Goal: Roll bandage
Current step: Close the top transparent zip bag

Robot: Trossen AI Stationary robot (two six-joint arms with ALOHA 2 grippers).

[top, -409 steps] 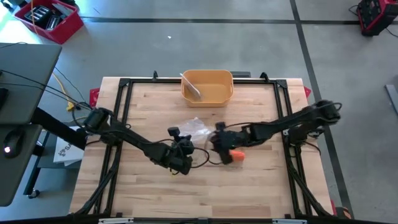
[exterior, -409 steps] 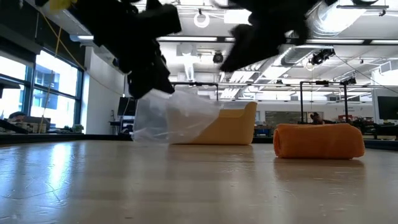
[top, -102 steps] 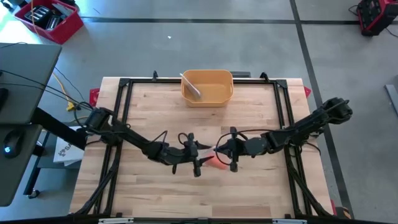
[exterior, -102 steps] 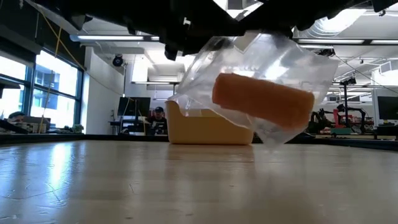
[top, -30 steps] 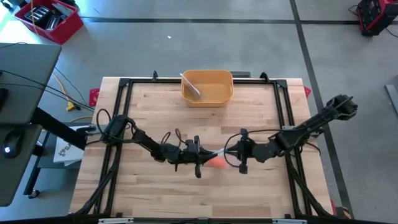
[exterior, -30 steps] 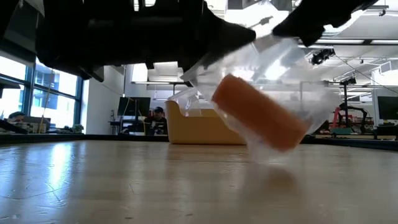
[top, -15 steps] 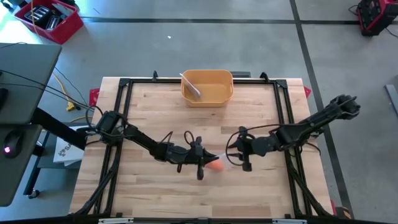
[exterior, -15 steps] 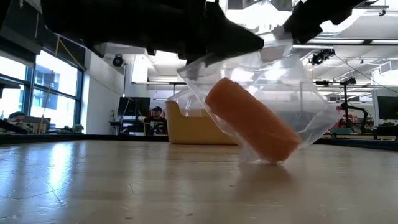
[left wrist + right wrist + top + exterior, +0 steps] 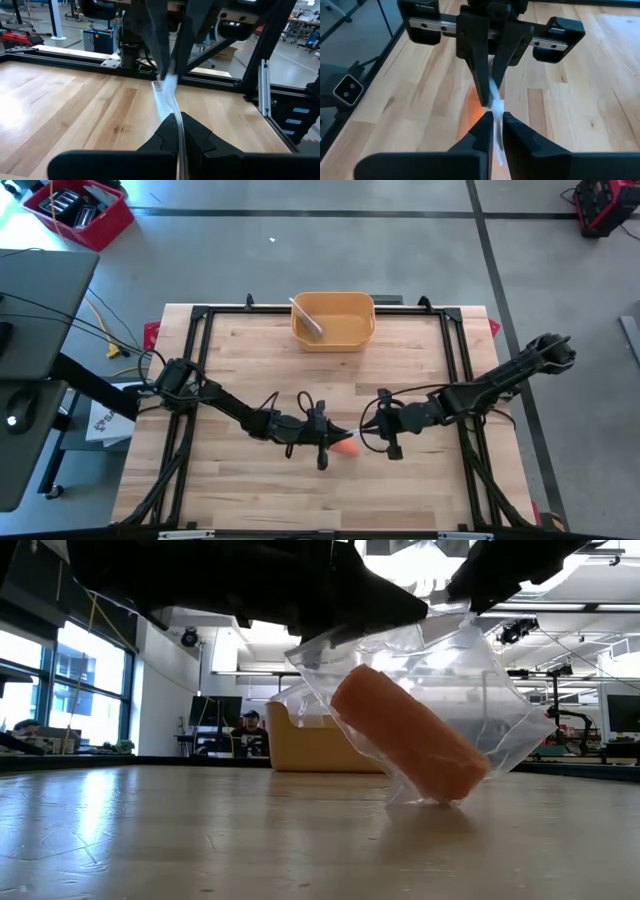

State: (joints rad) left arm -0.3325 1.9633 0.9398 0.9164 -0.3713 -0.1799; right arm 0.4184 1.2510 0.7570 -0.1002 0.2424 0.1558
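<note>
A clear plastic bag (image 9: pixel 485 680) holds an orange bandage roll (image 9: pixel 408 735), which lies tilted inside it. The bag hangs at the table's middle between my two grippers, which face each other. In the high view the roll (image 9: pixel 345 446) shows just under them. My left gripper (image 9: pixel 337 437) is shut on the bag's top edge from the left. From the right, my right gripper (image 9: pixel 366 427) is shut on the same edge. The bag's lower corner (image 9: pixel 435 798) touches the table. My left gripper pinches the bag's top edge (image 9: pixel 175 106) between its two fingers, coming level from the table's left. The film runs taut from it toward the other gripper. The bag hangs below the fingers, its lower corner on the table. My right gripper pinches the bag's top edge (image 9: pixel 494 104) between its two fingers, coming slanted down from the table's right, close to the left gripper's fingertips. The bag hangs below, the roll inside slanting down.
A yellow bin (image 9: pixel 333 320) with a pale object in it stands at the table's far middle. A black frame rail (image 9: pixel 197 340) runs round the tabletop. Bare wood lies on the near side of the grippers.
Both grippers have moved toward the table's right edge. The bag, on the table before, has come up: only its lower corner now rests on it. The roll, flat on the table outside the bag before, is now tilted inside it.
</note>
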